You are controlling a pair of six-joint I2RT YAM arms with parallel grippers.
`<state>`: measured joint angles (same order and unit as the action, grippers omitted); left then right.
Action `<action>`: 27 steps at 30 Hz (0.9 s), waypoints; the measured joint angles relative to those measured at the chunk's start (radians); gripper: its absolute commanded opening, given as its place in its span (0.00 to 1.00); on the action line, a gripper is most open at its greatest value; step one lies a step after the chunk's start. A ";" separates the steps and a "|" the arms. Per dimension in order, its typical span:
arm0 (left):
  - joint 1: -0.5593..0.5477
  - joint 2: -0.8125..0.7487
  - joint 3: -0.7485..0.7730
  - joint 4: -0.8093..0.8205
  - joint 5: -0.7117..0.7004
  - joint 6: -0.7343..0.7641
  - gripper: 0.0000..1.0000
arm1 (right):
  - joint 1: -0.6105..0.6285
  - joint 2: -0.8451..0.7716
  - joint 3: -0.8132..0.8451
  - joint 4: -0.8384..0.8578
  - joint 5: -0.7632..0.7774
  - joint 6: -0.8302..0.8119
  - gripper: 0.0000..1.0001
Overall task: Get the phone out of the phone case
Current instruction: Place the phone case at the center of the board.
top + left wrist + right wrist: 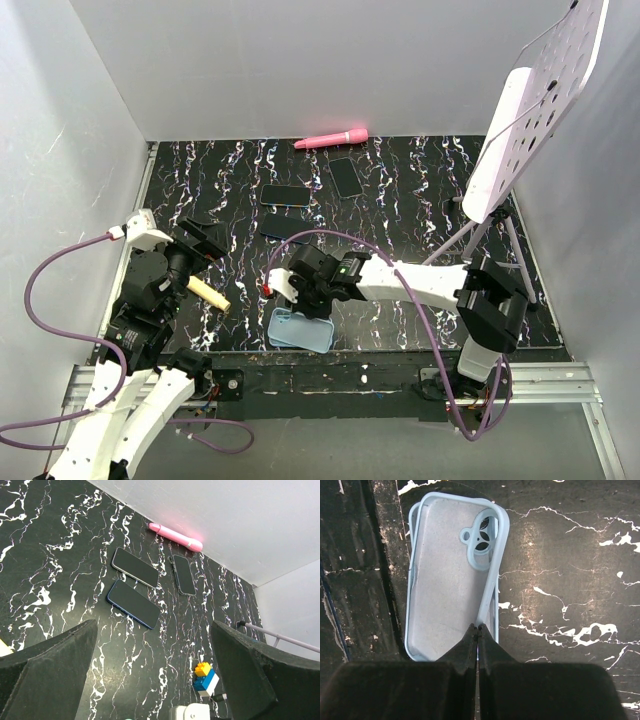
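A light blue phone case [445,580] lies open side up at the table's front edge; it also shows in the top view [300,330]. Its inside is bare grey with a camera cut-out, and no phone shows in it. My right gripper [478,627] is shut on the case's right side wall and bends that wall inward; in the top view it [302,296] hangs just over the case. Three dark phones [286,195] [346,177] [285,228] lie further back. My left gripper [155,680] is open and empty above the table's left side [205,240].
A pink torch-like stick [331,138] lies at the back wall. A wooden handle [210,294] lies by the left arm. A small brick stack [206,678] stands near the right arm. A white perforated board on a stand [530,110] rises at the right.
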<state>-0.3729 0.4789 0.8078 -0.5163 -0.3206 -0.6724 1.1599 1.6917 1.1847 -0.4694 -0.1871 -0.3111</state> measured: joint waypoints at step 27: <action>0.000 0.064 -0.001 0.034 0.086 0.031 0.98 | -0.060 -0.065 0.053 0.061 0.455 0.235 0.66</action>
<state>-0.3725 0.5434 0.8070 -0.4820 -0.2344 -0.6418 1.1000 1.6268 1.2373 -0.4084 0.2680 -0.0761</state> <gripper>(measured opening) 0.981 0.676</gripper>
